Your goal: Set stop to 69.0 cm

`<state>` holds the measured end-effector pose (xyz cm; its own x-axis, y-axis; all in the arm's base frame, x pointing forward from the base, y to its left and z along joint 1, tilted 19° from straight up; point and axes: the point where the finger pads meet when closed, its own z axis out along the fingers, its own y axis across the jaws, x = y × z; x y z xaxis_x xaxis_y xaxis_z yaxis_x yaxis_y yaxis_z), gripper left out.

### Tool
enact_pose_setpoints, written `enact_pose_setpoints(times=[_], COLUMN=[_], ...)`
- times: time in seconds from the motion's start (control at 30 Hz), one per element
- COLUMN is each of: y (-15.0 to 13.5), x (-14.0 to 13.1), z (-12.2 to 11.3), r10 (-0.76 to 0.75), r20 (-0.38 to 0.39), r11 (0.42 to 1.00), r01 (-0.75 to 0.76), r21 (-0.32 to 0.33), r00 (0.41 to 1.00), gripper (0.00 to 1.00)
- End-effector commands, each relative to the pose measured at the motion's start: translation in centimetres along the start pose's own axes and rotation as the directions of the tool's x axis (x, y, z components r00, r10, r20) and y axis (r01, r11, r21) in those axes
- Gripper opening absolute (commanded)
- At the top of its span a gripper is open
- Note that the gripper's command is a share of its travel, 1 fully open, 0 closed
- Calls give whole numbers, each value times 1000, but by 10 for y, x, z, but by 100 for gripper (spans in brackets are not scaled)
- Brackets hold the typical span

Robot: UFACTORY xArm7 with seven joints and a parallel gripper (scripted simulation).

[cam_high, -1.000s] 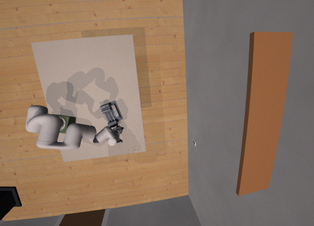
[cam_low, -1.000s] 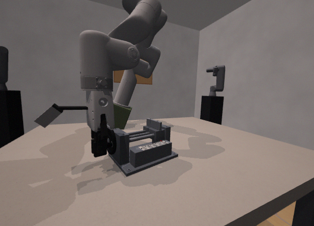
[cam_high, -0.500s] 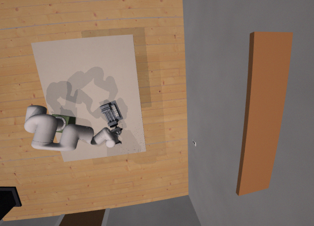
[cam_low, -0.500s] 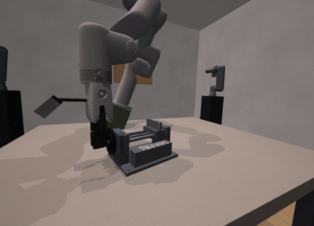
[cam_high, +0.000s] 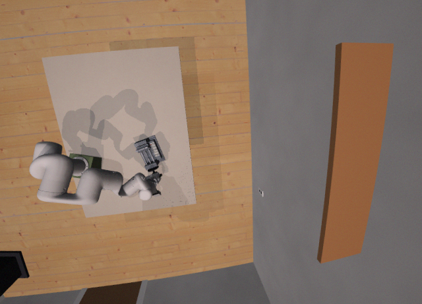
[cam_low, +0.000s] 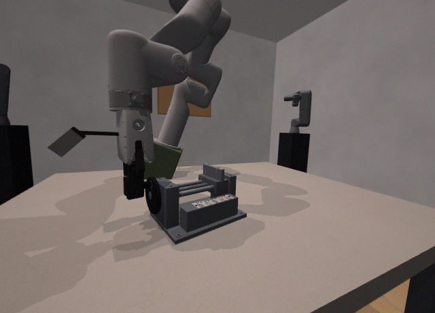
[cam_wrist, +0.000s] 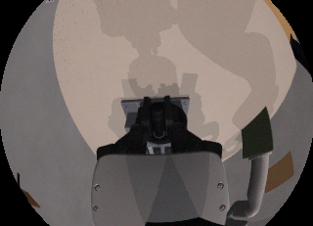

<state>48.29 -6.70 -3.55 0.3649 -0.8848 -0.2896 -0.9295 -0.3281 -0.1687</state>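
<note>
Grey walls and a plank floor surround a beige table (cam_low: 316, 211); an orange panel (cam_high: 356, 151) is seen at the right of the top view, and a second small arm on a black pedestal (cam_low: 293, 151) at the right of the exterior view. Near the centre of the exterior view the dark metal stop fixture (cam_low: 200, 206) is bolted flat on the table: base plate, end blocks, parallel rods, a sliding stop (cam_low: 213, 172) toward the far end, and a scale strip (cam_low: 211, 201) with a small red mark along the front bar; the figures cannot be read. The black handwheel (cam_low: 153, 196) is mounted upright on the fixture's left end. The gripper (cam_low: 134, 187) is held vertically, just left of the wheel, its fingers clenched on something there, judged to be the wheel's crank knob, though the contact is hidden by the dark fingers. In the wrist view the gripper body and dark fingers above the fixture are made out. The wheel is judged rigid, hard and fairly smooth, turning only about its axle; a firm pinch on the knob or rim is called for, with slipping the likely fault. The fixture is judged heavy and fixed, not fragile.
</note>
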Motion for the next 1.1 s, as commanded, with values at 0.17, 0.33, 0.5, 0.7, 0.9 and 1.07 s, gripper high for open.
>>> enact_pose_setpoints(times=[0.17,0.33,0.5,0.7,0.9,1.07], y=[13,18,22,28,30,31], x=[1,1,1,1,1,1], z=[0,2,6,13,20,25], r10=[1,1,1,1,1,1], r20=[-3,-3,-3,-3,-3,-3], r11=[1000,1000,1000,1000,1000,1000], r01=[-1,-1,-1,-1,-1,-1], r21=[2,2,2,2,2,2], r00=[1000,1000,1000,1000,1000,1000], gripper=[6,6,6,6,6,6])
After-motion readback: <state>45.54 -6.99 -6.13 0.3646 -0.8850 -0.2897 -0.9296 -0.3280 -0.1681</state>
